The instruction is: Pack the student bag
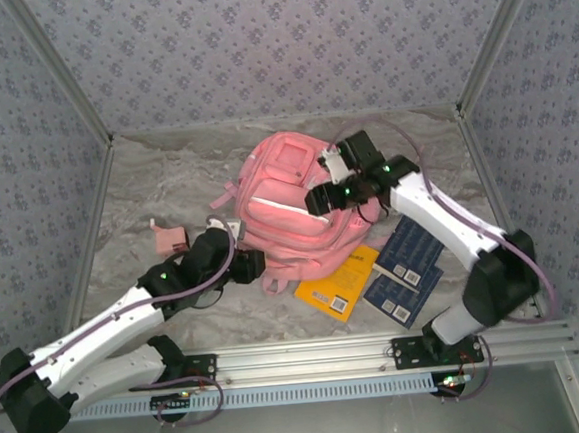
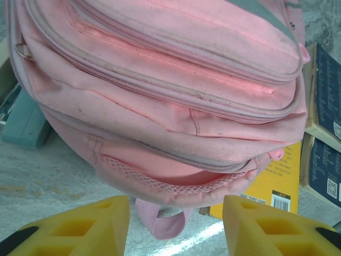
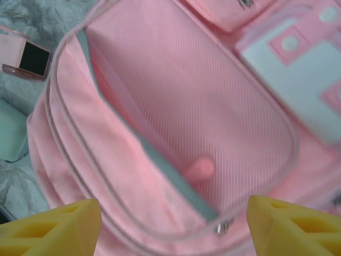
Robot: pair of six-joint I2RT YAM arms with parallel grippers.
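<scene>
The student bag (image 1: 287,212), a big soft pink backpack, lies in the middle of the table with its white patch (image 1: 292,159) toward the back. My right gripper (image 1: 330,195) hovers open over the bag's right side. Its yellow fingers (image 3: 50,224) stand wide apart above an unzipped compartment (image 3: 202,106), where a thin teal edge (image 3: 160,154) and a small pink rounded tip (image 3: 201,168) show. My left gripper (image 1: 245,266) is open at the bag's near-left corner. It faces the mesh-edged side pocket (image 2: 176,186) and a pink strap loop (image 2: 160,221), with nothing between its fingers.
A yellow book (image 1: 339,284) lies partly under the bag's near edge, with two dark blue books (image 1: 408,248) to its right. A small pink box (image 1: 170,237) rests left of the bag, and a teal item (image 2: 24,120) sits beside it. Patterned walls enclose the table.
</scene>
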